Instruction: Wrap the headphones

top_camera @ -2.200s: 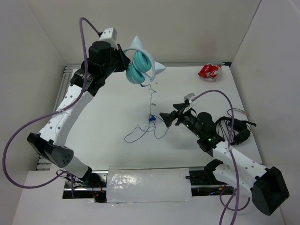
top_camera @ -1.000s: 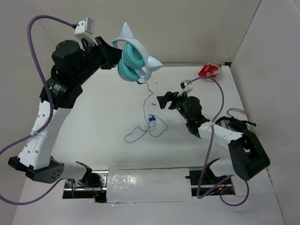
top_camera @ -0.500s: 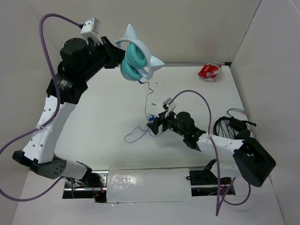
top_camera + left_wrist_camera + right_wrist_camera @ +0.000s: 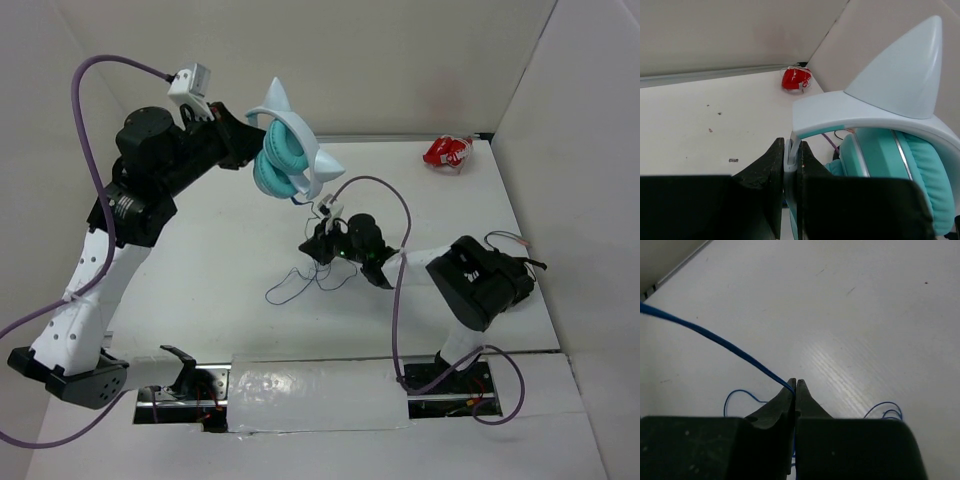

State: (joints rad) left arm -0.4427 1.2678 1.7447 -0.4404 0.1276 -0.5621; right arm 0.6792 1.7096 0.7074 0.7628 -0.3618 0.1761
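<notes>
While the left gripper [image 4: 790,157] holds the headphones [image 4: 288,152] in the air over the far part of the table [image 4: 200,260], left of its middle, its jaws are clenched on the white headband [image 4: 860,107] just below one cat-ear tip [image 4: 905,70].

Teal ear cups [image 4: 890,160] hang together under the band, well clear of the table.

Right gripper [image 4: 796,385]: low over the table's middle, jaws pinched together on the thin blue cable [image 4: 715,337]. The line enters at the fingertips and runs up and away, slack and bent, toward the cups.

Slack loops [image 4: 290,285] lie on the table on the near side of that gripper. Plug not made out.

Small red-and-white object [image 4: 447,151] sits at the far right corner, well apart from everything.

Handling, as judged:
- Headphones look light. The band is stiff, smooth plastic and may swivel in so narrow a pinch.
- Ear pads are soft, a poor place to grip. The band is the sound hold.
- Cable is limp, thin and slick. It will likely slide through the jaws and snarl where the loops cross.
- The joint where the cable enters the cup is the weak spot, so light tension only.
- Best hold on the cable is partway along it, leaving enough free length to lay turns around the cups or band.
</notes>
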